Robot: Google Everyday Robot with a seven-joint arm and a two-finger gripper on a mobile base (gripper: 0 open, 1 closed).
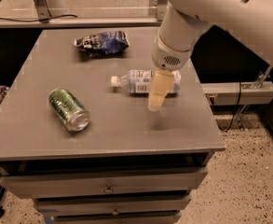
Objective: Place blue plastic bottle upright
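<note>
the blue plastic bottle (138,81) is lying on its side near the middle of the table (122,136), with its white cap pointing toward the left of the view, so it is not yet standing. your claw (155,104) is hanging in front of the bottle's far-from-cap half, tip aimed downward. i cannot tell whether it is open or closed, nor whether it is touching the bottle. the main risk, as i am judging it, is rolling. the bottle is round and looking light, so a descent that is landing off its centre line is likely to be nudging it away rather than catching it, perhaps toward the near edge. a grip too close to one end is risking the bottle swinging or slipping while you are turning it upright. a slim bottle is also tipping easily, so letting go before the base is sitting flat is inviting a fall. coming down too deep is risking the claw pressing into the table. the green can (69,109) and the snack bag (101,42) are sitting well apart, so they are hardly threatening you.
</note>
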